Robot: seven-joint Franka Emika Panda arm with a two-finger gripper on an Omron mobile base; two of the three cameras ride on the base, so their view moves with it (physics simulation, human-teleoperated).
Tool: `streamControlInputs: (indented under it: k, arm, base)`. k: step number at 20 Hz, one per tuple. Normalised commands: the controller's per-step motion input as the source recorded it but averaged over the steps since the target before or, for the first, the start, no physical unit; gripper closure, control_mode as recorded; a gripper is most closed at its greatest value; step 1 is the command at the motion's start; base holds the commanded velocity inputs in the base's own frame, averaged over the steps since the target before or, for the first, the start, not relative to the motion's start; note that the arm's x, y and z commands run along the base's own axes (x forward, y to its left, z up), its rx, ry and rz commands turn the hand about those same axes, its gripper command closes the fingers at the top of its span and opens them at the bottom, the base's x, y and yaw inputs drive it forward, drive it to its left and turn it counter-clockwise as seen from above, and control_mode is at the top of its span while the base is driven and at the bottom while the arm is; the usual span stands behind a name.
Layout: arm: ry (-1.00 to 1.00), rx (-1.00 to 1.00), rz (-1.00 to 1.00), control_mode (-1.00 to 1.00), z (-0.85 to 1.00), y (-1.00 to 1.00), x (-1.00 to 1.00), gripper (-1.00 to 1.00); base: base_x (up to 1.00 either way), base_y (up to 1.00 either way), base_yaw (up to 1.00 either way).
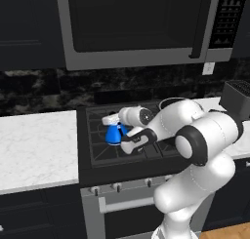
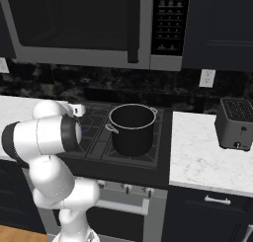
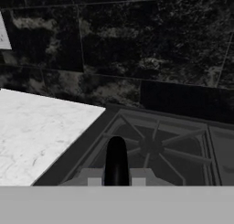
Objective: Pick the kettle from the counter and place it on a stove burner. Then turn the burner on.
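Currently: kettle [image 1: 114, 133] over front-left stove burner [image 1: 110, 150], black handle [image 3: 116, 161] pinched between gripper [image 3: 116, 181] fingertips, hanging directly beneath.

You had a microwave [image 1: 132, 26] above a dark marbled backsplash [image 3: 151, 40], dark cabinets [image 2: 217, 26], a toaster [image 2: 235, 123] and wooden floor [image 1: 229, 231].

The stove top [image 1: 97, 160] is set between two stretches of counter [image 1: 34, 140], one on each side. The kettle [image 1: 114, 133] hangs from the gripper above the front-left stove burner [image 1: 105, 152]. The pot [image 2: 132, 129] stands toward the stove's right edge. A toaster [image 2: 236, 123] sits on the right-hand counter, near the back wall. A microwave [image 1: 136, 23] hangs above the stove.
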Motion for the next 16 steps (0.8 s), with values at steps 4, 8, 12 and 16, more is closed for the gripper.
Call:
streamControlInputs:
  k: [4, 8, 12, 16]
  arm:
    - [-0.13, 0.00, 0.00, -1.00, 0.00, 0.12, 0.05, 1.00]
    - [-0.01, 0.00, 0.00, -1.00, 0.00, 0.15, 0.06, 1.00]
    - [0.00, 0.00, 0.00, -1.00, -0.04, 0.15, 0.00, 1.00]
    - [0.00, 0.01, 0.01, -1.00, -0.11, 0.05, 0.00, 1.00]
  base:
    - [0.00, 0.00, 0.00]
    - [0.00, 0.00, 0.00]
    - [0.00, 0.00, 0.00]
    - [0.00, 0.00, 0.00]
